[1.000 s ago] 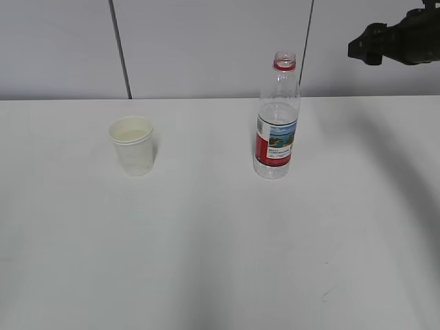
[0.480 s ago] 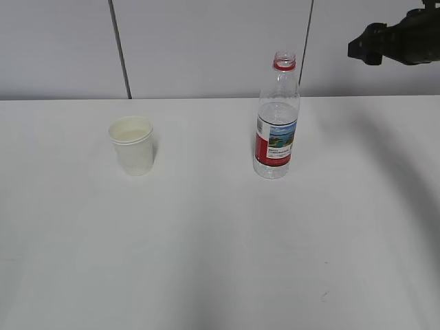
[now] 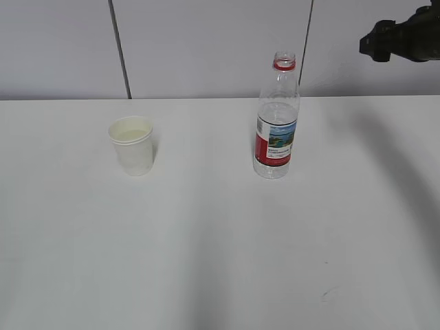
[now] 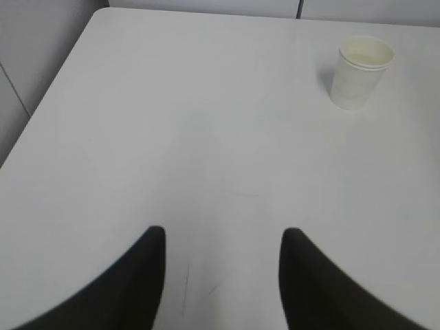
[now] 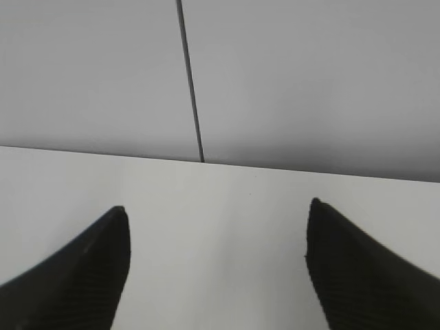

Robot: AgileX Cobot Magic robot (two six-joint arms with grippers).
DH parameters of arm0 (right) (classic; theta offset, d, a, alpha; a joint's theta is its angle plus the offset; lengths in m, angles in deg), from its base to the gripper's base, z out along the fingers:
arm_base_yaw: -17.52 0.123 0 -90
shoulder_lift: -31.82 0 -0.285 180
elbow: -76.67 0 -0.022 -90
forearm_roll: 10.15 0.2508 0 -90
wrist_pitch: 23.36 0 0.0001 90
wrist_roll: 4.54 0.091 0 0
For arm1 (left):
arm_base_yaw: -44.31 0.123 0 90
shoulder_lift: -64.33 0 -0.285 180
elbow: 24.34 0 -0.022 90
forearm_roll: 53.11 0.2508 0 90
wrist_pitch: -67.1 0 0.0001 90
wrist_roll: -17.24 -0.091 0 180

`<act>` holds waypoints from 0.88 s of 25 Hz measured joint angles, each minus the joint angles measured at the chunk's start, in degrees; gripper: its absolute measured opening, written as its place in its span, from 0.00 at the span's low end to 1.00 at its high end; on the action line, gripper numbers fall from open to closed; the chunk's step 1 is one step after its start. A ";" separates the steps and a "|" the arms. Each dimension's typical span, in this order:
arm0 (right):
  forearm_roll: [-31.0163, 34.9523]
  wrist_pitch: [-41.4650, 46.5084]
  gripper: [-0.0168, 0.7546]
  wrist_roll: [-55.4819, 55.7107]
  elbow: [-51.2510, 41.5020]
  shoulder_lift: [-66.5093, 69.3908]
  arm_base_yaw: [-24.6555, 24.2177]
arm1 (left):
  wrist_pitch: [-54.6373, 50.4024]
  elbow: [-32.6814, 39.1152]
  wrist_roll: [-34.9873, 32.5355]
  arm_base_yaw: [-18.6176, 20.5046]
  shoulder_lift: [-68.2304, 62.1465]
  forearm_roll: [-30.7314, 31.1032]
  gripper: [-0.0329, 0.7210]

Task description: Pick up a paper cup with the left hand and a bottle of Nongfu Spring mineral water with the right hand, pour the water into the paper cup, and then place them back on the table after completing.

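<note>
Both grippers empty and spread: left gripper (image 4: 221, 275) should come at the paper cup (image 4: 362, 70) near the table's (image 4: 172, 137) far edge, squeezing gently.

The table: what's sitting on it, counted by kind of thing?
Paper cup: 1
Water bottle, cap off: 1
Total on the table: 2
</note>
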 joint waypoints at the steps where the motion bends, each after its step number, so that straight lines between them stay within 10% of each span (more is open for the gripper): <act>1: 0.08 0.12 0.78 0.00 0.00 0.00 0.00 | 0.00 0.00 0.00 0.00 0.00 0.00 0.50; 17: 0.48 3.08 0.78 -1.16 0.00 0.00 0.00 | 0.00 0.00 0.00 0.00 0.00 0.01 0.43; 22: 12.82 5.11 0.78 -15.62 -0.55 0.00 0.37 | 0.00 0.00 0.00 0.00 0.00 0.01 0.42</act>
